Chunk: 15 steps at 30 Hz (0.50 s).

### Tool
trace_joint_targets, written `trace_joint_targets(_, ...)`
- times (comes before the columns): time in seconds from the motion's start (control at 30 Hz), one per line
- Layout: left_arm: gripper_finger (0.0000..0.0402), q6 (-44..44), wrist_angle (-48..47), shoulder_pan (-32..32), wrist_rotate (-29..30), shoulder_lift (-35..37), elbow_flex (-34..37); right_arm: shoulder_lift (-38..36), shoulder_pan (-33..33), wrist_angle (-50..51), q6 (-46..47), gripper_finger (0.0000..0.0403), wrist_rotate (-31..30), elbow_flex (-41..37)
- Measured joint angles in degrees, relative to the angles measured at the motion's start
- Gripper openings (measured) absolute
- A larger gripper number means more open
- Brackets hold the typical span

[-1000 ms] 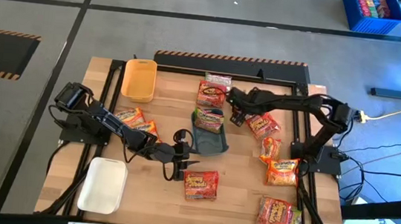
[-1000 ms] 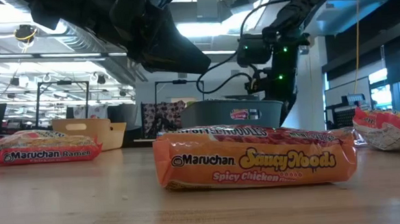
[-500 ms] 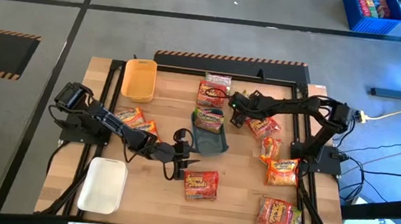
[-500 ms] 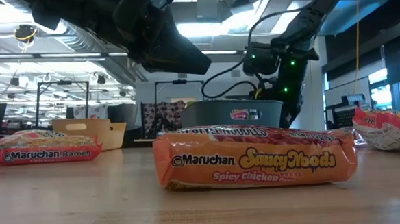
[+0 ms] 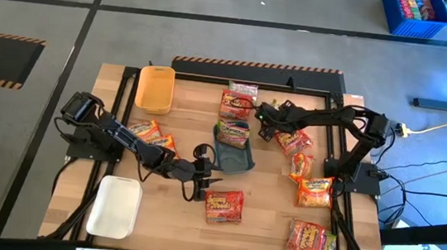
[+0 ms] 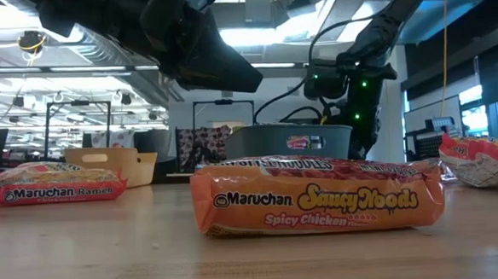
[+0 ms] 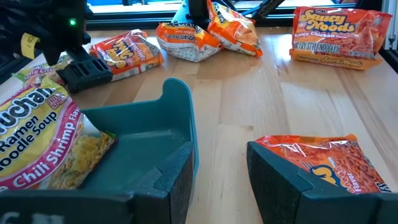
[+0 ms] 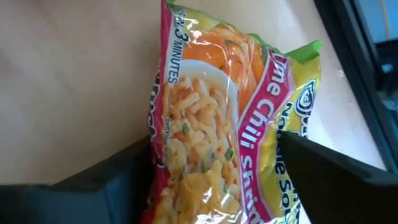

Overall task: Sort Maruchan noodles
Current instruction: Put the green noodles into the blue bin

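Hovering above the far middle of the table, the right gripper is seen with its jaws spread apart, nothing clamped. A lime chili shrimp packet of Maruchan noodles lies flat on the wood directly ahead of those jaws, close to a black rail at the table edge. Its long axis runs along the gap, so 1 dark finger sits off each long edge; a straight descent and squeeze would likely pinch it across its short width. Whether the pads already touch the plastic cannot be told.

The left gripper is held raised at mid-table, jaws also released. It is placed between the teal tray and an orange Spicy Chicken packet, which lies just beside 1 finger with its long axis across the table. The left arm is judged nearer to that packet.

1 chili shrimp packet in the tray is seen resting against the tray's wall. No packet is seen in the yellow tray or the white tray. Other packets are scattered along the table's right side.
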State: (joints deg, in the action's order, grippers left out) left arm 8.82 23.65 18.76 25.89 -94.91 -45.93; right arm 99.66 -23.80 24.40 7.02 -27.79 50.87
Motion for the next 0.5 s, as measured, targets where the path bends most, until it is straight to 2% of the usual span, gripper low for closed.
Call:
trace_joint_targets(0.3,0.0143,0.0,-0.01,0.0,-0.02,0.0,0.0,-0.02,0.12,-0.38,-1.5,0.0171,-1.67,0.03)
trace_joint_targets(0.4,0.0143,0.0,-0.01,0.0,-0.02,0.0,0.0,-0.02,0.14,-0.44,-1.94,0.0149,-2.66,0.05)
trace_joint_targets(0.5,0.0143,0.0,-0.01,0.0,-0.02,0.0,0.0,-0.06,0.14,-0.4,-2.89,0.0146,-2.9,0.05)
